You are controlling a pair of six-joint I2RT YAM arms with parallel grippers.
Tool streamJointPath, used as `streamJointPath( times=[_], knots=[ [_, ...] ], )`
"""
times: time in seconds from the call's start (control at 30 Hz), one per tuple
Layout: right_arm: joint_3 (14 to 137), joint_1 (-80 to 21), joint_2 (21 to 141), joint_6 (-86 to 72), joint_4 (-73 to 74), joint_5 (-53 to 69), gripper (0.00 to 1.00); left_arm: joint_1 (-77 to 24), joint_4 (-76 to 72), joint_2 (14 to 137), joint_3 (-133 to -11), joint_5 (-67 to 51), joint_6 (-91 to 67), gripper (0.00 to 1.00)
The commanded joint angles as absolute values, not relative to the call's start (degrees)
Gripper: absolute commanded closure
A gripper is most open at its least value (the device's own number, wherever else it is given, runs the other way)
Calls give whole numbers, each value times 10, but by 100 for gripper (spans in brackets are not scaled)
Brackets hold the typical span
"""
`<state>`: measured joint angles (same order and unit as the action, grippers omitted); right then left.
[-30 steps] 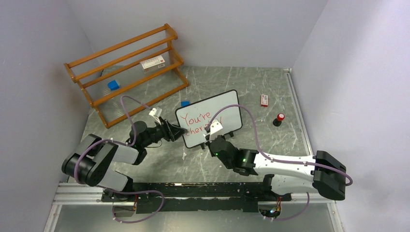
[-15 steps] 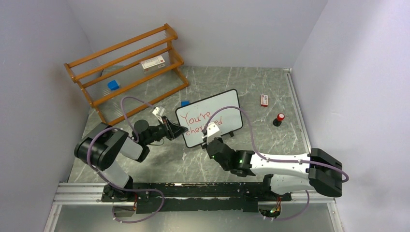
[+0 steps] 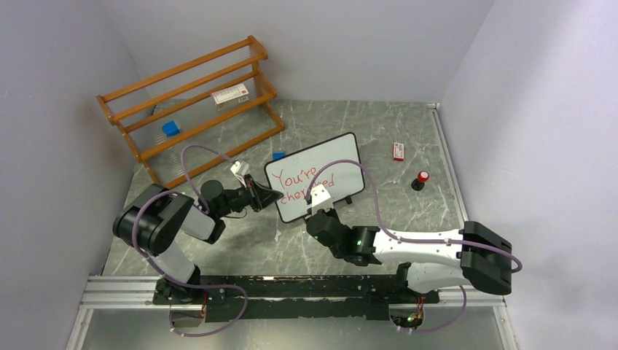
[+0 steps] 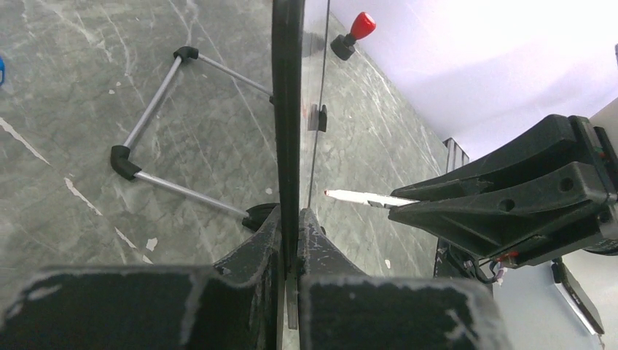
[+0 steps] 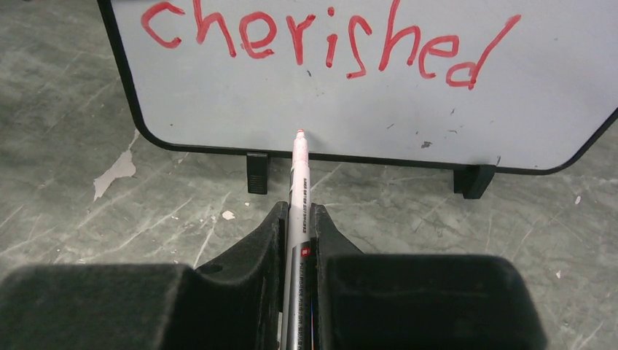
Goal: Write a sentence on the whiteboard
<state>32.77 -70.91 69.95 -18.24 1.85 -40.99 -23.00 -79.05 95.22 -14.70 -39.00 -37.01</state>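
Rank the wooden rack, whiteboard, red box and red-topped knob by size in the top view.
1. wooden rack
2. whiteboard
3. red box and red-topped knob: too alike to rank.

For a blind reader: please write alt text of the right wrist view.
The right pincer grips a white marker, its tip aimed at the blank strip of the whiteboard under the red word "cherished". The board's black feet rest on a grey table.

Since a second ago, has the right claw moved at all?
Yes. Against the whiteboard, the right claw shifted slightly lower.
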Motion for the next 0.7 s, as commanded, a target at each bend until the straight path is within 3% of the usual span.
streamJointPath(
  times=[0.0,0.3,0.67],
  knots=[
    [344,-712,713,-192,9,-430,100,-220,-815,933,-143,-376,-345,95],
    [348,-713,726,-185,-15,-426,100,-220,-783,924,-148,-381,-327,95],
    [356,-713,741,-177,-27,-429,100,-216,-848,967,-138,-392,-353,95]
  ],
)
